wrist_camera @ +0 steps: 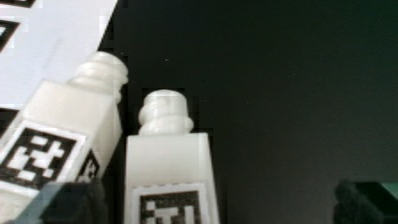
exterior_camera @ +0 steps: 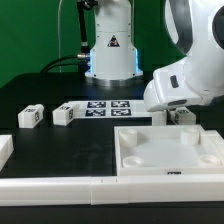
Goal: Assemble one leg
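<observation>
— Where is the two-finger gripper (wrist_camera: 214,205), and how do its fingers stand?
— It hangs low over the black table (exterior_camera: 40,95), just past the rim of the large white square tray-like panel (exterior_camera: 165,150). In the wrist view its dark fingertips (wrist_camera: 365,200) show blurred and spread wide, clamped on nothing. In the exterior view the arm's white wrist housing (exterior_camera: 185,75) hides them.
— And the leg?
— The small white plastic leg with a rounded peg and a black-and-white tag (wrist_camera: 166,160) lies between the fingers. I cannot tell whether either one touches it.
— What stands in the way?
— A second white pegged leg (wrist_camera: 71,120) lies just beside it, at an angle to it, with a narrow dark gap between. It crowds the finger on that side.
— Anything else around?
— The marker board (exterior_camera: 108,107) lies beyond that second leg. Past the board, well apart from the gripper, stand a third tagged leg block (exterior_camera: 65,114) and a fourth tagged leg block (exterior_camera: 30,116). The long white border strips (exterior_camera: 60,185) lie in front of the panel.
</observation>
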Robot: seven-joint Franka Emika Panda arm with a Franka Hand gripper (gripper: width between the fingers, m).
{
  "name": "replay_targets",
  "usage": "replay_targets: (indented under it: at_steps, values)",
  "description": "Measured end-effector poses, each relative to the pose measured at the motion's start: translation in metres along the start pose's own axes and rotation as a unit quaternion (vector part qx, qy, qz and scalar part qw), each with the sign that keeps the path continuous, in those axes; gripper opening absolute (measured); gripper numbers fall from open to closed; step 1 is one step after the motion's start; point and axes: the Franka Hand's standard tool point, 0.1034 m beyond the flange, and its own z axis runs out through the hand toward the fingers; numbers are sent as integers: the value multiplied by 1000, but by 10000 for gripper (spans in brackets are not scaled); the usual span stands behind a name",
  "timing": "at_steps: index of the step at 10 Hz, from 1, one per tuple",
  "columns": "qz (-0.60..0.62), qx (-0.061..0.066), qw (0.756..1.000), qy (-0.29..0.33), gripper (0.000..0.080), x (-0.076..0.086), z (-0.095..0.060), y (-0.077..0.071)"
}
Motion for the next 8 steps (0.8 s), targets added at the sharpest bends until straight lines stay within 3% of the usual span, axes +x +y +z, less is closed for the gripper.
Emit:
replay_targets:
  at_steps: [8]
  values:
    - [6, 2, 999, 47, 649, 18, 18, 9]
